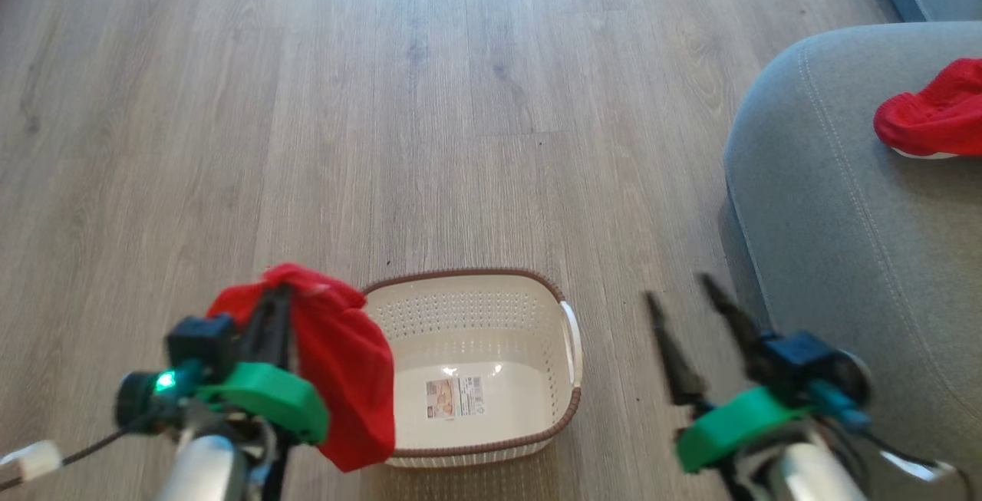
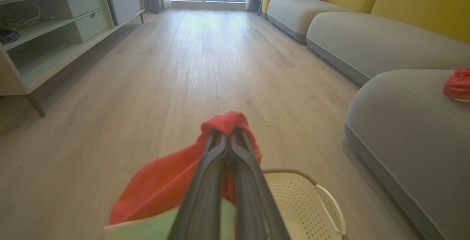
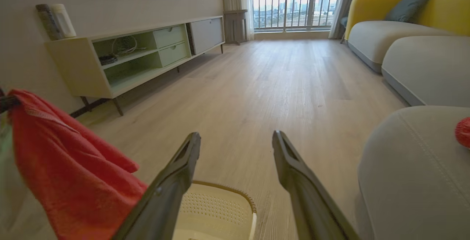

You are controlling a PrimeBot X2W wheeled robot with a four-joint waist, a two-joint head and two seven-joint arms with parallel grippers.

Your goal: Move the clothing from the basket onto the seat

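Observation:
My left gripper [image 1: 278, 290] is shut on a red piece of clothing [image 1: 345, 363], which hangs off the fingers over the left rim of the cream basket [image 1: 491, 305]. The same garment [image 2: 165, 185] drapes around the shut fingertips in the left wrist view and hangs at the left as red clothing [image 3: 69, 170] in the right wrist view. The basket floor shows only its label sticker. Another red garment [image 1: 932, 113] lies on the grey seat [image 1: 844, 209] at the right. My right gripper [image 1: 679, 290] stands open and empty between basket and seat, its fingers [image 3: 183, 159] spread above the bare floor.
Wood floor stretches ahead. A low pale media cabinet [image 3: 121, 56] runs along the left wall. More grey sofa sections with yellow backs [image 2: 367, 38] extend behind the seat. A balcony window [image 3: 293, 4] closes the far end.

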